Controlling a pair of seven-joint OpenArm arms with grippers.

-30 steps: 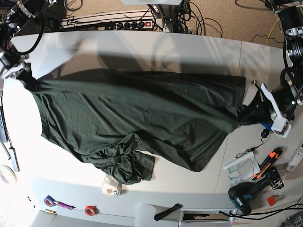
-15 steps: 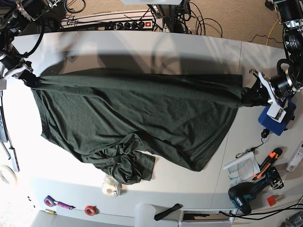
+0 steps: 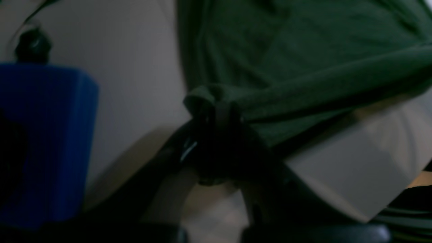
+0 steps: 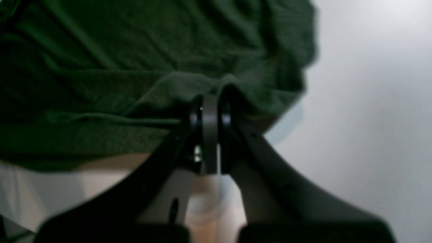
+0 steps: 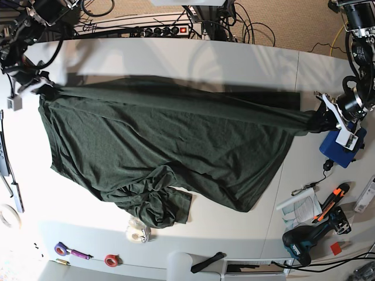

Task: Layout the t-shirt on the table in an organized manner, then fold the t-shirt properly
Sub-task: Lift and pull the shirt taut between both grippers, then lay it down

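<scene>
Shirt stretched between both end effectors, sleeve bunched below.
Left end effector [image 3: 216, 118] and right end effector [image 4: 209, 111] each pinch the shirt [image 5: 164, 146]; overpulling risks slipping hems.

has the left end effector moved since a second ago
Yes. The left end effector, shut on the t-shirt, has moved toward the table's far edge.

Both hands, left hand [image 5: 319, 120] and right hand [image 5: 44, 89], have lowered the t-shirt's [image 5: 170, 146] far edge toward the tabletop's [image 5: 176, 58] back, stretching it taut.
</scene>
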